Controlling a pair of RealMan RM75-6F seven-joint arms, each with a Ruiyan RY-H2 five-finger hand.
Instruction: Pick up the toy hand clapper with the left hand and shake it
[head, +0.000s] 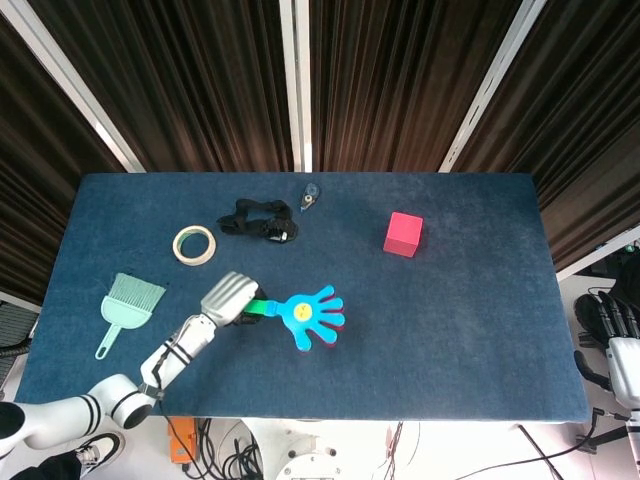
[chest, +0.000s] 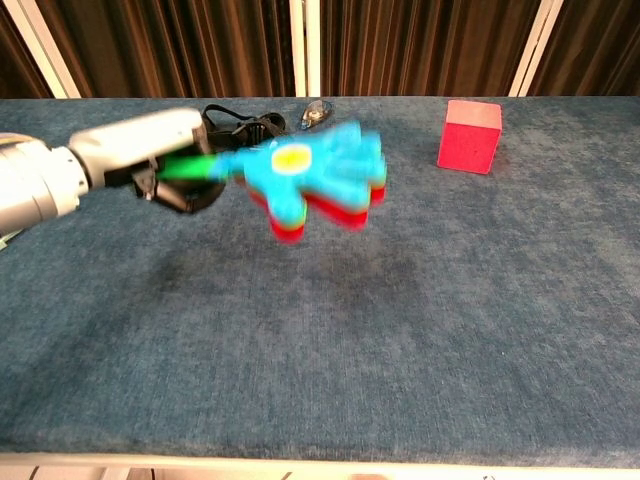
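Blue toy hand clapper (chest: 315, 183) aloft, green handle gripped in outstretched left hand's (chest: 150, 160) fingers (chest: 180, 195).

Left hand (head: 228, 297) over table, fingers curled around green handle; right hand (head: 607, 318) hanging beside table edge.

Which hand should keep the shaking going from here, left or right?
Left. The left hand already holds the toy hand clapper by its green handle, lifted above the table. The right hand hangs off the table's far right edge, away from everything.
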